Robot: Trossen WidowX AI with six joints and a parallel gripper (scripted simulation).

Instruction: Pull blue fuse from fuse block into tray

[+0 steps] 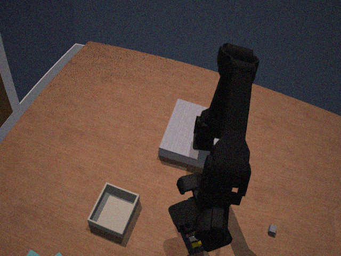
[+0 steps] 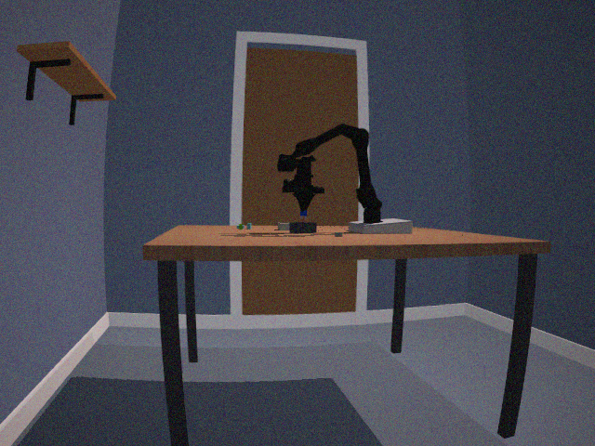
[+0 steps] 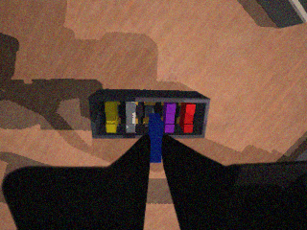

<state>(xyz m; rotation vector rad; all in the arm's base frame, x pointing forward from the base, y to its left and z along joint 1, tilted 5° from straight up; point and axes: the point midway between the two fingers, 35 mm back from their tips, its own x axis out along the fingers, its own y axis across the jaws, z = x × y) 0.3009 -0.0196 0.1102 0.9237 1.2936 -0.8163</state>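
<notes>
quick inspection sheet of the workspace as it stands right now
surface: wooden table, arm's grey base plate on it
job's things: blue fuse lifted above its slot in the fuse block; yellow, grey, purple and red fuses seated; tray holds nothing
clutter: small grey cube; small green and teal bits at the far table edge
grippers: gripper shut on the blue fuse, above the block
cables: nothing seen
surroundings: door, wall shelf, dark floor mat

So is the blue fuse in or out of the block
Out: the blue fuse hangs between the fingers, above its bared middle slot in the block.
</notes>
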